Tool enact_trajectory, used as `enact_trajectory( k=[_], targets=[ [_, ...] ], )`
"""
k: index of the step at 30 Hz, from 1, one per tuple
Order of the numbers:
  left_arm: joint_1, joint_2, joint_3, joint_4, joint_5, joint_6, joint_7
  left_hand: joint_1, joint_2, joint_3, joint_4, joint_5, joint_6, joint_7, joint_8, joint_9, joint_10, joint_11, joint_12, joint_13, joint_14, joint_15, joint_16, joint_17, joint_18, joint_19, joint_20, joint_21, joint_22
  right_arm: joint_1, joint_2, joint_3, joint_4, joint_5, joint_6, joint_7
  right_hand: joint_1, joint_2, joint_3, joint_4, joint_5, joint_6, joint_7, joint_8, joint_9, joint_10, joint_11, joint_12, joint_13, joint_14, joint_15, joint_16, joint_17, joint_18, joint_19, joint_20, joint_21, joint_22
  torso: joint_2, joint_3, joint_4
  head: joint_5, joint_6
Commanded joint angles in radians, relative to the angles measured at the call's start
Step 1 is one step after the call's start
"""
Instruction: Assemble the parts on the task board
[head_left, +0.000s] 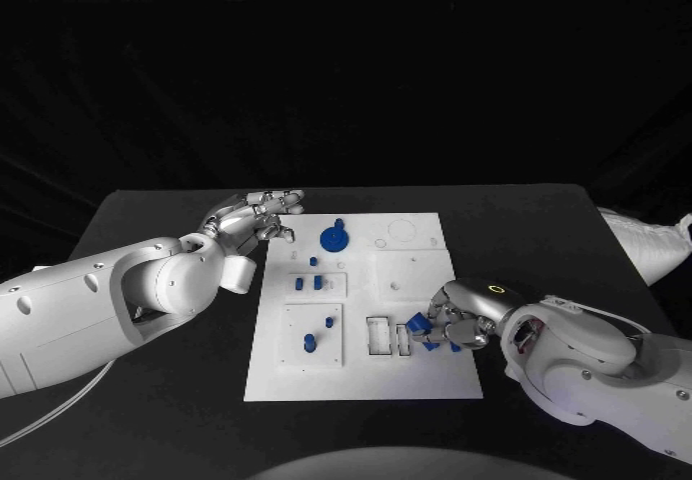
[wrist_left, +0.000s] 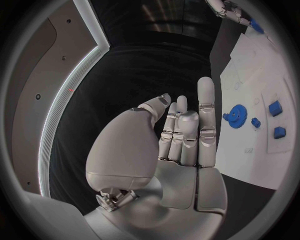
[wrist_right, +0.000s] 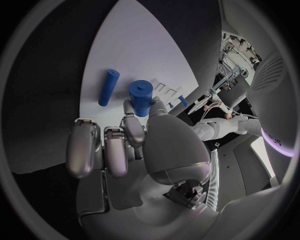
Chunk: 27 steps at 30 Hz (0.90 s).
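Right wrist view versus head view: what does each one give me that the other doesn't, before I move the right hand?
Right wrist alone: a thick blue cylinder gripped at the right hand's fingertips, and a slim blue rod lying loose on the board beside it.

Head alone: the whole task board, the blue gear at its far end, and the left hand holding nothing beside that end.

Both: the right hand over the board's near right part, among blue parts.

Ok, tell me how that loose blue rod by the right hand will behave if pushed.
The rod looks like a smooth, round cylinder lying flat on the board, so it will probably roll if nudged sideways. It seems rigid, likely plastic, and light. The right hand may find it slippery.
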Motion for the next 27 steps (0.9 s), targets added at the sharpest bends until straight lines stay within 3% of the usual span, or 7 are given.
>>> enact_trajectory(
  k=[1, 6, 11, 15, 21, 27],
  targets=[
    [0.0, 0.0, 0.0, 0.003, -0.003, 0.016, 0.004, -0.01, -0.003, 0.001, 0.006, 0.001, -0.009, 0.0, 0.002, -0.001, -0.008, -0.002, 0.006, 0.001, -0.004, 0.0, -0.002, -0.002, 0.018, -0.002, 0.002, -0.006, -0.002, 0.002, -0.004, 0.005, 0.02, 0.105, -0.108, 0.025, 0.043, 0.037, 0.007, 0.0, 0.014, 0.01, -0.01, 0.005, 0.022, 0.029, -0.036, 0.127, 0.236, 0.084, -0.006, 0.002, 0.16, -0.01, 0.005, -0.007, 0.004, -0.002, 0.0, -0.0012, 0.0012, 0.0, 0.001],
    [0.0, 0.001, 0.0, 0.003, -0.006, 0.022, 0.001, -0.009, -0.005, 0.002, 0.004, 0.001, -0.013, 0.001, 0.002, -0.001, -0.012, -0.001, 0.007, 0.0, -0.006, 0.001, -0.004, -0.007, 0.018, -0.003, 0.003, -0.007, -0.002, 0.005, -0.004, 0.01, 0.04, 0.167, -0.123, 0.033, 0.034, 0.038, 0.011, 0.009, 0.037, 0.006, -0.009, 0.004, 0.027, 0.028, -0.035, 0.122, 0.235, 0.084, -0.006, 0.001, 0.159, -0.01, 0.004, -0.008, 0.003, -0.003, 0.0, -0.0015, 0.0026, 0.001, 0.001],
    [0.0, 0.0, 0.0, 0.005, -0.008, 0.022, 0.0, -0.009, -0.005, 0.002, 0.004, 0.001, -0.013, 0.001, 0.002, -0.001, -0.012, -0.001, 0.007, 0.0, -0.007, 0.001, -0.004, -0.008, 0.018, -0.003, 0.003, -0.007, -0.002, 0.006, 0.009, 0.012, 0.04, 0.227, -0.097, 0.023, 0.037, 0.039, 0.015, 0.008, 0.044, 0.009, -0.011, 0.006, 0.03, 0.029, -0.037, 0.122, 0.237, 0.085, -0.006, 0.003, 0.163, -0.011, 0.005, -0.008, 0.007, 0.003, 0.001, -0.0017, 0.0006, 0.006, -0.001],
    [0.0, -0.001, 0.0, 0.006, -0.008, 0.022, 0.0, -0.01, -0.005, 0.002, 0.004, 0.001, -0.014, 0.002, 0.002, -0.001, -0.014, 0.0, 0.008, 0.0, -0.007, 0.002, -0.004, -0.008, 0.018, -0.003, 0.004, -0.007, -0.002, 0.006, 0.033, 0.012, 0.03, 0.263, -0.064, 0.012, 0.031, 0.042, 0.017, 0.013, 0.046, 0.016, -0.013, 0.009, 0.033, 0.031, -0.038, 0.122, 0.238, 0.085, -0.007, 0.003, 0.162, -0.011, 0.006, -0.009, 0.008, 0.005, 0.0, -0.003, -0.0005, 0.008, -0.003],
    [0.0, 0.0, 0.0, 0.008, -0.008, 0.022, -0.001, -0.01, -0.005, 0.002, 0.004, 0.001, -0.014, 0.002, 0.002, -0.001, -0.014, 0.0, 0.008, 0.0, -0.007, 0.002, -0.004, -0.008, 0.018, -0.003, 0.004, -0.007, -0.002, 0.006, 0.081, 0.012, 0.008, 0.291, -0.022, -0.021, -0.001, 0.048, 0.019, 0.038, 0.048, 0.036, -0.022, 0.019, 0.046, 0.03, -0.045, 0.106, 0.23, 0.086, -0.013, 0.006, 0.168, -0.012, 0.006, -0.013, 0.01, 0.009, 0.0, -0.0022, 0.0015, 0.009, -0.003],
    [0.0, 0.0, 0.0, 0.009, -0.009, 0.021, -0.001, -0.011, -0.005, 0.002, 0.005, 0.001, -0.016, 0.003, 0.002, -0.001, -0.015, 0.001, 0.009, 0.0, -0.008, 0.003, -0.004, -0.009, 0.018, -0.003, 0.004, -0.007, -0.002, 0.006, 0.115, 0.011, -0.011, 0.281, -0.031, -0.059, -0.018, 0.055, 0.021, 0.045, 0.054, 0.042, -0.025, 0.022, 0.051, 0.03, -0.048, 0.097, 0.224, 0.087, -0.015, 0.009, 0.174, -0.013, 0.009, -0.015, 0.015, 0.017, 0.0, -0.0023, 0.0012, 0.012, -0.004]
  ],
)
